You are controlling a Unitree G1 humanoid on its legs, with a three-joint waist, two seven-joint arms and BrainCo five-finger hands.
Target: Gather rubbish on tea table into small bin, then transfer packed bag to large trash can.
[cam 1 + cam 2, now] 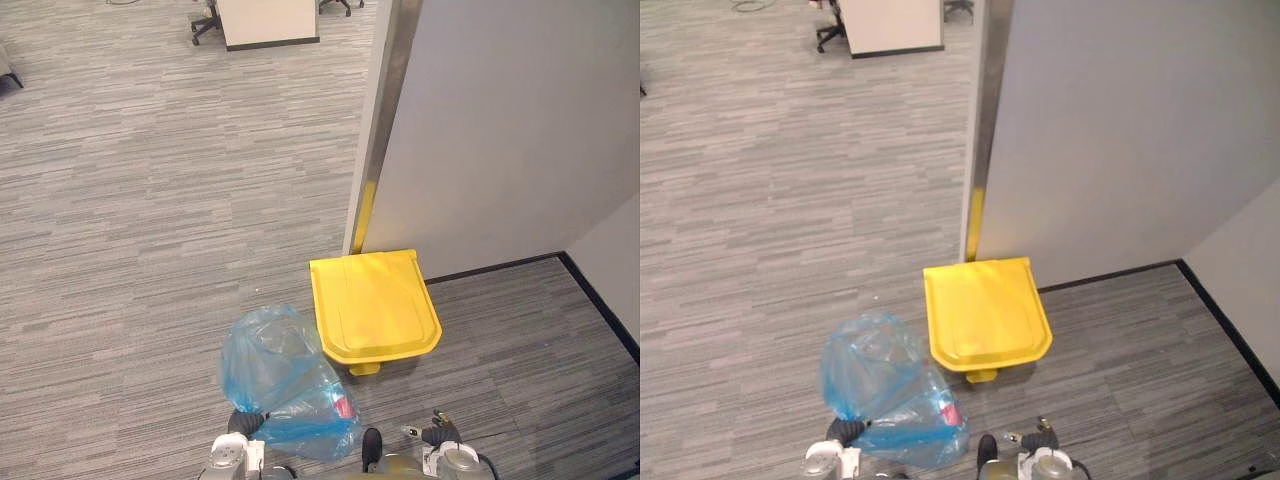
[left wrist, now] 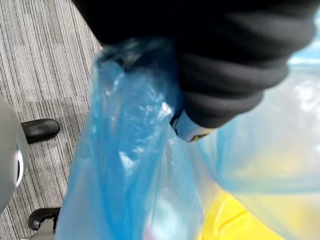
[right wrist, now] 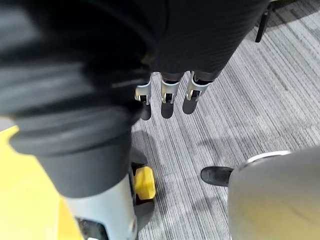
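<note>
Left hand (image 1: pixel 242 421) fingers clutch the bag (image 1: pixel 285 375) at lower centre, just beside the shut bin (image 1: pixel 375 305); right hand (image 3: pixel 167 97) fingers hang slack and empty, so I'd open the bin with it first.

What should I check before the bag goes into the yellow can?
1. Left hand grips the bag: ok.
2. Lid open: not ok, it is shut.
3. Pedal free of clutter: ok.
4. Right hand empty: ok, fingers straight.
5. Bag tied shut: cannot tell.
</note>
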